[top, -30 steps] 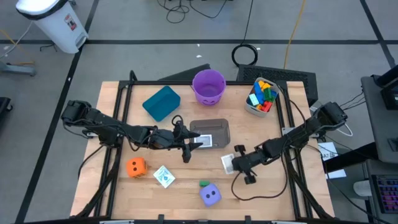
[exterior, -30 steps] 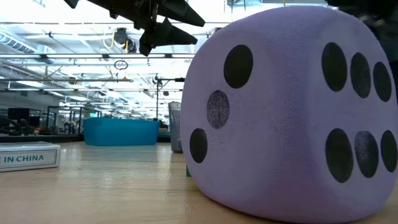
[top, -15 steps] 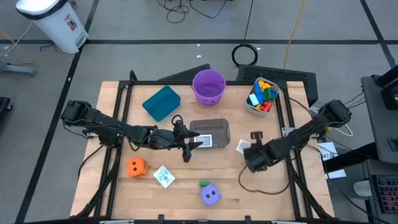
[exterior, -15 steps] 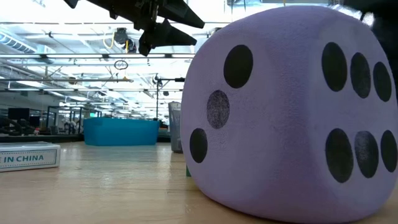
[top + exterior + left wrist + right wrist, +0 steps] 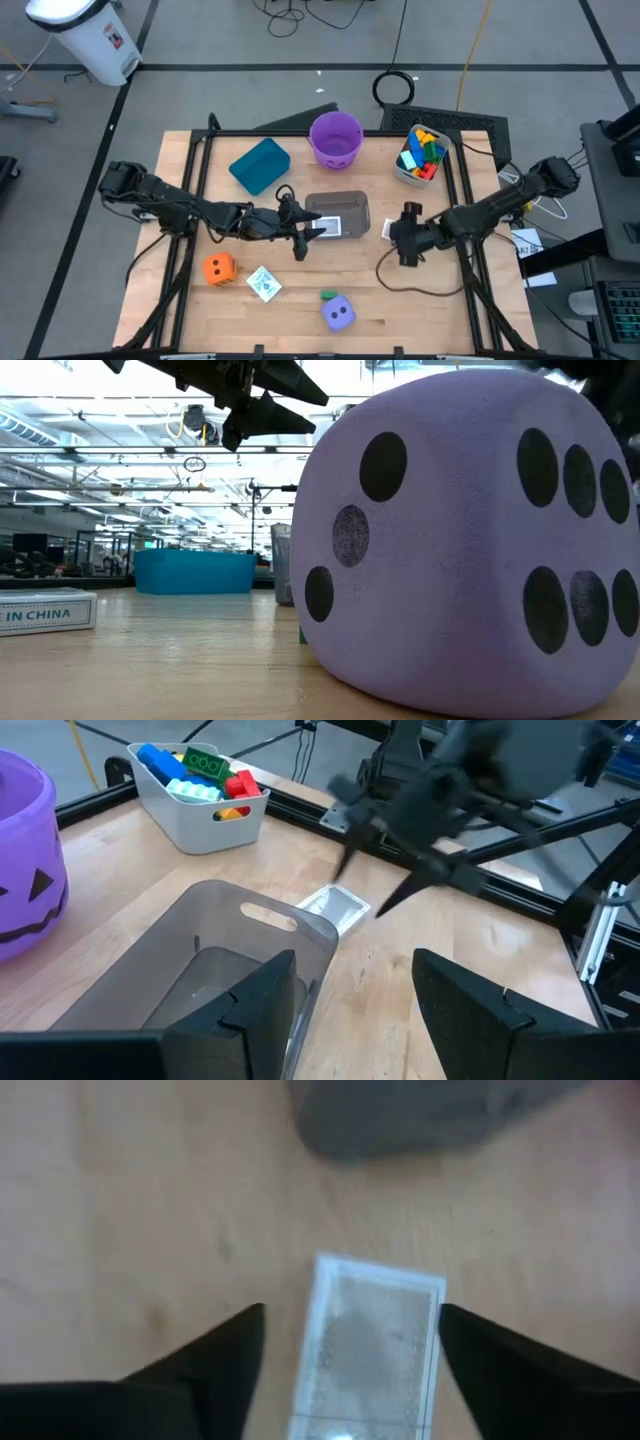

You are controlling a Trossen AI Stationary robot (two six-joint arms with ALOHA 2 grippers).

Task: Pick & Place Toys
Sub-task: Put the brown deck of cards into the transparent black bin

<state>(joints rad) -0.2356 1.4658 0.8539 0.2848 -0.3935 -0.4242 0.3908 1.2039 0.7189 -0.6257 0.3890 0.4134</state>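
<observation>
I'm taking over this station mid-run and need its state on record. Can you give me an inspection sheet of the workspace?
Surface: wooden table inside a dark frame.
Job's things: orange die, purple die, white card near the front; another card lies on the wood below the right tool; blocks fill the white tub.
Clutter: teal bin, purple bucket, clear tub.
Grippers: left tool open at the clear tub; right tool open above the card, holding nothing.
Cables: one loops across the table below the right arm; more on the floor.
Surroundings: white bin on the floor.
</observation>
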